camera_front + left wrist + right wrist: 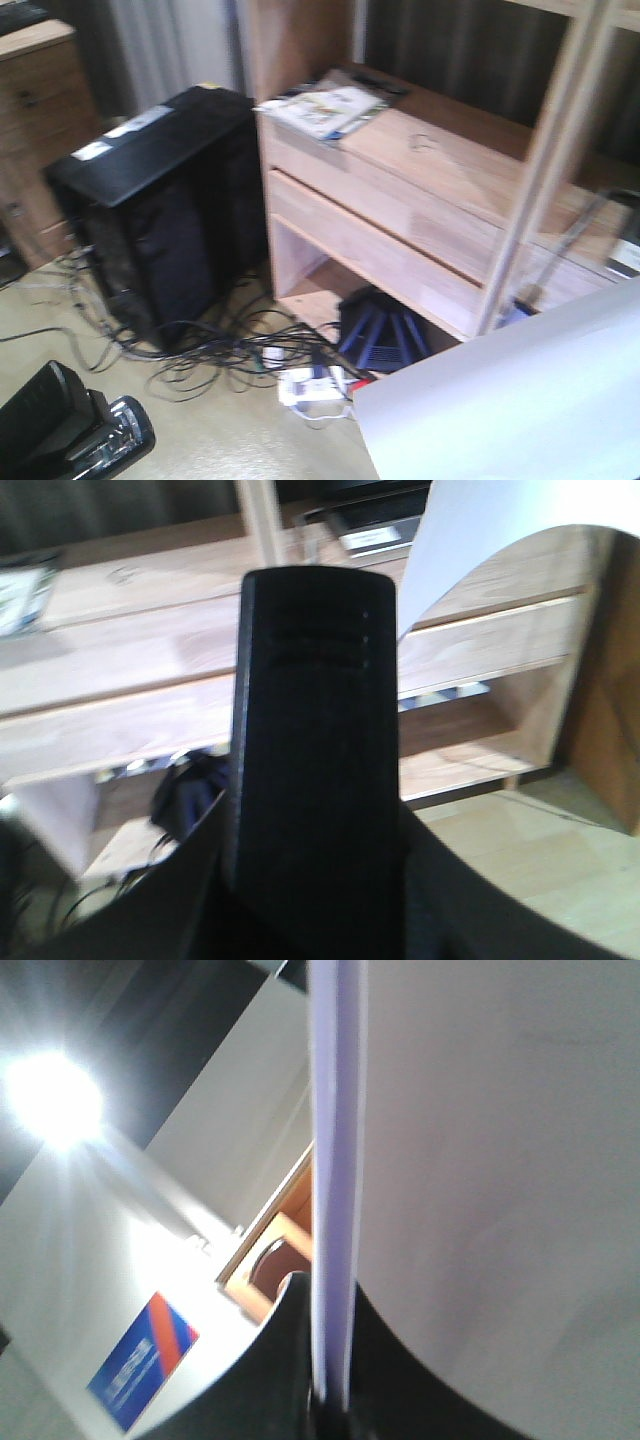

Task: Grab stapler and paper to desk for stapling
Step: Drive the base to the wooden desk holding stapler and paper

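Observation:
The black stapler point(70, 430) shows at the bottom left of the front view, above the floor. In the left wrist view it point(315, 750) stands upright and fills the middle, and my left gripper point(315, 900) is shut on its lower part. The white paper point(520, 400) hangs at the bottom right of the front view and also shows in the left wrist view point(490, 530). In the right wrist view its edge point(335, 1160) runs up from my right gripper point(333, 1400), which is shut on it.
A wooden desk point(420, 200) with a shelf frame and an upright post point(545, 170) stands ahead. A booklet point(325, 108) lies on it. A black computer tower point(150, 210) stands to its left, with tangled cables point(230, 350) and a white power strip point(310, 385) on the floor.

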### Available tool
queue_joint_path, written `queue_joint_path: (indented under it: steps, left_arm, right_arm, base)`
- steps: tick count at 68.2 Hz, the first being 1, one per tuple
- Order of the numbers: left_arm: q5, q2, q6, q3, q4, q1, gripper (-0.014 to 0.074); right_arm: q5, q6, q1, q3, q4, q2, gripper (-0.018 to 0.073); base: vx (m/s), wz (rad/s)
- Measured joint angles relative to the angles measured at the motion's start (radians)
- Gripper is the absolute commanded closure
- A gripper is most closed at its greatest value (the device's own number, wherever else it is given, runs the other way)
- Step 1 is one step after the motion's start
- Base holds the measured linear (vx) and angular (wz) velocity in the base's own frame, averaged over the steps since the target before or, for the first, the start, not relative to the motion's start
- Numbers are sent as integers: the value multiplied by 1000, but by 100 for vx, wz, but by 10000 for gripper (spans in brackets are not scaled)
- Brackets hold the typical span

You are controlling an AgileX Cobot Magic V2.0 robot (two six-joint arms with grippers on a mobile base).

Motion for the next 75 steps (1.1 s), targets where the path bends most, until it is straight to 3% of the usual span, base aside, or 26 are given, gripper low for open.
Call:
queue_joint_path:
  steps: [75]
  left_arm:
    - [0, 0, 0, 0, 0, 0, 603]
  right_arm:
    - [0, 0, 0, 0, 0, 0, 562]
  base:
    - [8, 55]
